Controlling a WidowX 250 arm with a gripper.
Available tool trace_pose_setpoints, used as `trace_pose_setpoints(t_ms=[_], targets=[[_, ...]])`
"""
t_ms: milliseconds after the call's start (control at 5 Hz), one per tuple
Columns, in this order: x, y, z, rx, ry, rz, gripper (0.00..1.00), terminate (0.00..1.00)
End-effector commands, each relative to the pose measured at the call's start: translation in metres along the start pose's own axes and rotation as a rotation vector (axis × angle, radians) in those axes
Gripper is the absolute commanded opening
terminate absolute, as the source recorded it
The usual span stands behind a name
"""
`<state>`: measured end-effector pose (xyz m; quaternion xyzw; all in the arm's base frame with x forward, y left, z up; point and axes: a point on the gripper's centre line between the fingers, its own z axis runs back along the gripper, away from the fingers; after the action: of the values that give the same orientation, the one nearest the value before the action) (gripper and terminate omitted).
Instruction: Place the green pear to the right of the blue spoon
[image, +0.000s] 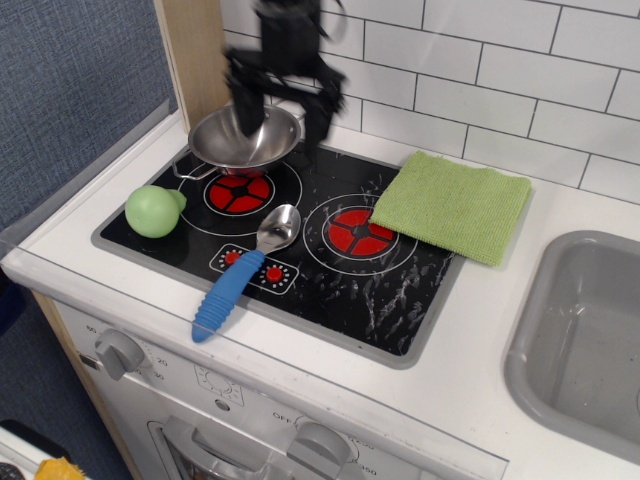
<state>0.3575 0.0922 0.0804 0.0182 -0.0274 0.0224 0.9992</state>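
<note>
Your tool (281, 112) is blurry but spread wide with nothing in it, up over the steel pot (243, 138). The green pear (154, 211) sits at the stove's left edge, bump pointing right. The blue spoon (243, 271) lies diagonal, bowl up-right.

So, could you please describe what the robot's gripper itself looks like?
The gripper is all black: a boxy body with two long, dark prongs forming the jaws. A black cable loops beside the body. Motion blur hides any markings.
</note>
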Motion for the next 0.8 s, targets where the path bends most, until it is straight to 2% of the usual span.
trace_pose_setpoints(t_ms=[0, 200, 400, 600], targets=[[-0.051, 0.05, 0.01, 0.061, -0.034, -0.003, 1.0, 0.0], [-0.076, 0.077, -0.006, 0.055, -0.006, -0.027, 1.0, 0.0], [-0.082, 0.086, -0.017, 0.074, 0.029, -0.03, 1.0, 0.0], [-0.085, 0.089, -0.03, 0.065, 0.069, -0.013, 1.0, 0.0]])
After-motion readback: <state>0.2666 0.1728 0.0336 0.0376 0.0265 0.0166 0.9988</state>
